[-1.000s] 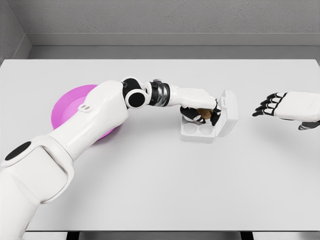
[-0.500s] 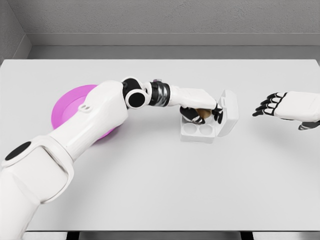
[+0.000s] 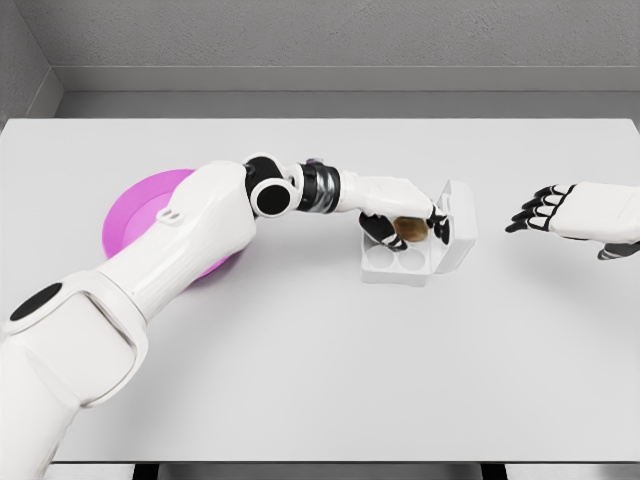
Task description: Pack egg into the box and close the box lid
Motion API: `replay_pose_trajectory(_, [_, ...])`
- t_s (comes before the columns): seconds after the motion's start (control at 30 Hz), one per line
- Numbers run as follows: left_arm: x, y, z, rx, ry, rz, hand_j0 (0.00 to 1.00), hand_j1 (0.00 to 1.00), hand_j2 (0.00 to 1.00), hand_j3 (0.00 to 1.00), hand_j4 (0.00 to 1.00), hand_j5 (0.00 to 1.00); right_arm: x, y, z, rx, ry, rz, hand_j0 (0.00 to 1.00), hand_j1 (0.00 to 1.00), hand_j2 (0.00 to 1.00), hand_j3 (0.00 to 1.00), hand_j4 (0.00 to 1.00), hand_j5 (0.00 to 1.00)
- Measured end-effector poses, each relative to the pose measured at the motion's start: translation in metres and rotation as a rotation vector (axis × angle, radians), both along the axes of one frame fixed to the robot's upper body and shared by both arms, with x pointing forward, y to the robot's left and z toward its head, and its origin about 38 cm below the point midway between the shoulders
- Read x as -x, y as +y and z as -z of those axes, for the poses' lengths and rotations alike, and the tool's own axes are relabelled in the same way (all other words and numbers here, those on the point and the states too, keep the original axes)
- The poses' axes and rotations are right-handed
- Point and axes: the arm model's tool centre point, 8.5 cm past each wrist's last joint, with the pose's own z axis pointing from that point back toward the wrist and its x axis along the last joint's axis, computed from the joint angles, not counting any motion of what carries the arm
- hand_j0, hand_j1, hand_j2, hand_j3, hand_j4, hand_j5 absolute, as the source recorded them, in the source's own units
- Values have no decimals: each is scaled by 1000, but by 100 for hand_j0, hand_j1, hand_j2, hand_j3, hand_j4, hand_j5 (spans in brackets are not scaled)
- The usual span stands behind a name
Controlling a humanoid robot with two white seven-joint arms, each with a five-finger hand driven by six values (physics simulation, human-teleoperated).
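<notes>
Head view — my left hand (image 3: 405, 222) open around the egg (image 3: 411, 229), which sits in a box (image 3: 400, 262) back cell; open lid (image 3: 457, 225) just right, nearer right hand (image 3: 545, 210), fingers spread, empty.

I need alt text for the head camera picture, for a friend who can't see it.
The left hand has let go of a brown egg in a back cup of an open white egg box on a white table. The right hand hovers open at right; a pink plate lies far left.
</notes>
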Motion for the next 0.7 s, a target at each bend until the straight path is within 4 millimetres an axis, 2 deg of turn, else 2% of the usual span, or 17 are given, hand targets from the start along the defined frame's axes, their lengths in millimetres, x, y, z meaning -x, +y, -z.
replay_pose_trajectory(0.33, [-1,1,-1,3,2,-3,72,72,72,72,72,72,0,0,0,1,0,0,100,100,100,100,100,100])
replay_pose_trajectory(0.47, [-1,1,-1,3,2,-5,68,68,68,68,68,68,0,0,0,1,1,0,100,100,100,100,100,100])
replay_pose_trajectory(0.7, [-3,1,-5,4,-3,-7,68,68,68,68,68,68,0,0,0,1,1,0,100,100,100,100,100,100])
